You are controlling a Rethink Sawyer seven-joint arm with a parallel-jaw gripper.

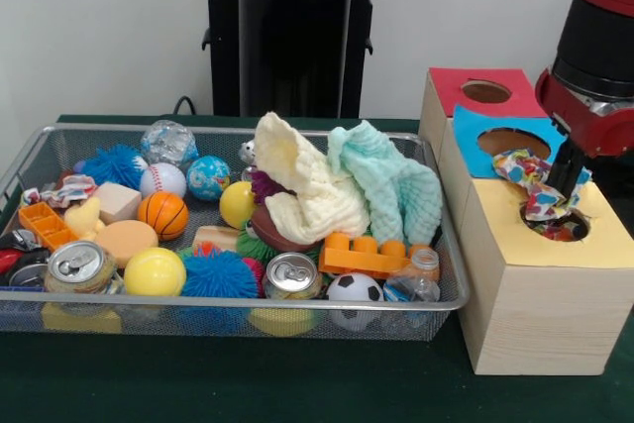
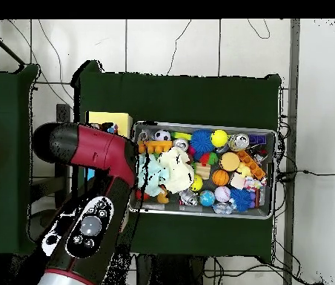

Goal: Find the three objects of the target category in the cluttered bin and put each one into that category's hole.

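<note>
Front view: gripper (image 1: pixel 561 188) jaws pinched on a printed wrapper (image 1: pixel 528 181), held directly above the yellow box's hole (image 1: pixel 557 224).

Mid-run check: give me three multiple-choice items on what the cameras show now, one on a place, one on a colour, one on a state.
1. Where is the tool?
A. over the basket
B. over the yellow-topped box's hole
C. over the red-topped box

2. What colour is the cloth beside the cream cloth?
A. mint
B. orange
C. black

3. What is the printed wrapper doing?
A. lying in the basket
B. hanging at the tool above the hole
C. lying on the table

Key: B, the tool stands right above the hole in the yellow-topped box; A, it is pale green; B, the wrapper dangles at the tool over that hole, clear of the basket.
</note>
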